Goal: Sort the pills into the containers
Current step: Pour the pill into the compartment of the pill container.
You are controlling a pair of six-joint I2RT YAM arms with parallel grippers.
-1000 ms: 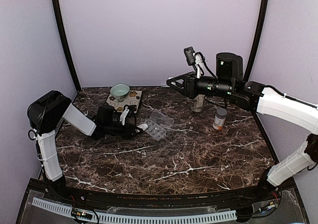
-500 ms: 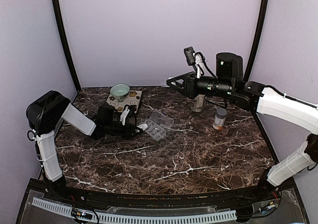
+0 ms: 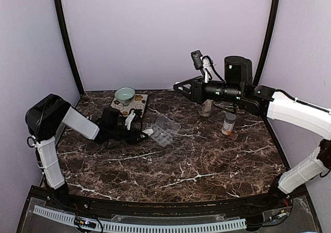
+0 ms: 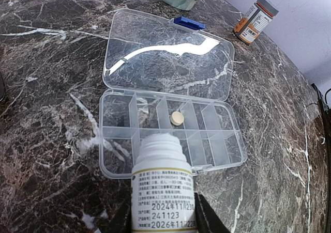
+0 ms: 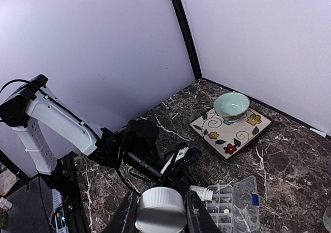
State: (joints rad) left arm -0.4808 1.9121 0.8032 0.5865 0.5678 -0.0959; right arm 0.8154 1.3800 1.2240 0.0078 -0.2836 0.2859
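Note:
The clear pill organizer (image 4: 217, 127) lies open on the marble, its lid (image 4: 165, 57) flat behind the two rows of containers. One round tan pill (image 4: 177, 118) sits in a back-row cell. My left gripper (image 4: 162, 215) is shut on a small white bottle (image 4: 162, 186), uncapped, with its mouth over the front row. In the top view this bottle (image 3: 149, 131) meets the organizer (image 3: 164, 132). My right gripper (image 5: 161, 210) hangs high above the table, shut on a white cap (image 5: 160, 204). From there the organizer (image 5: 240, 202) shows below.
An orange grey-capped pill bottle (image 3: 228, 123) and a grey-green mug (image 3: 207, 108) stand at the back right. A floral plate (image 3: 135, 105) with a pale green bowl (image 3: 124, 94) sits at the back left, behind my left arm. Purple walls close in the table.

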